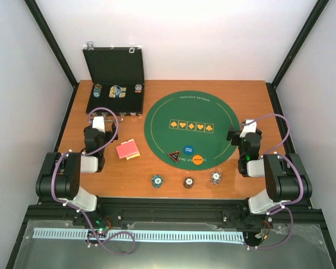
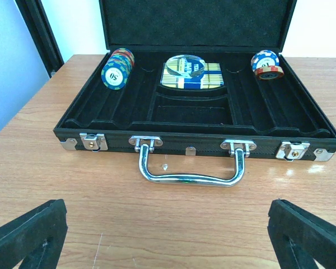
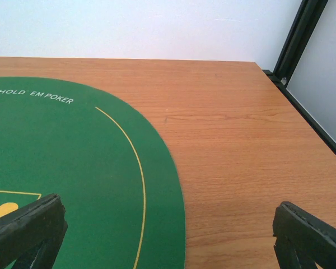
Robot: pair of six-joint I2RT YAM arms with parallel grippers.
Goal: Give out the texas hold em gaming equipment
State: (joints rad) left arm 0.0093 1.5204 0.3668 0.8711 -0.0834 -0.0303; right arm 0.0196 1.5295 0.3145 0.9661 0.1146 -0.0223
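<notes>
— What writing can you read?

— White letters run along the far rim of the green mat (image 3: pixel 73 168). The right wrist view shows "S HOLD EM POKER", with the start cut off. The black case (image 2: pixel 185 147) stands open at the far left of the worktop (image 1: pixel 241 95), and the front chip of its left stack (image 2: pixel 115 73) is marked "50".

— And the middle compartment?

— It holds a blue-and-yellow striped item (image 2: pixel 190 75), its print too small to read. A second stack (image 2: pixel 267 63) sits in the right compartment.

— Where is the rest?

— The red-backed cards (image 1: pixel 127 150) lie on the worktop just left of the mat. The triangle marker (image 1: pixel 174 156), blue disc (image 1: pixel 187 150) and orange disc (image 1: pixel 197 159) sit on the mat's near edge, their lettering illegible. A blue chip (image 1: pixel 156 181), brown chip (image 1: pixel 188 182) and white chip (image 1: pixel 215 178) lie in a row nearer the arms, off the mat.

— The tools?

— The left tool (image 2: pixel 168 238) faces the case's handle, spread wide and holding nothing. The right tool (image 3: pixel 168 238) hangs over the mat's right edge, also wide and empty.
</notes>
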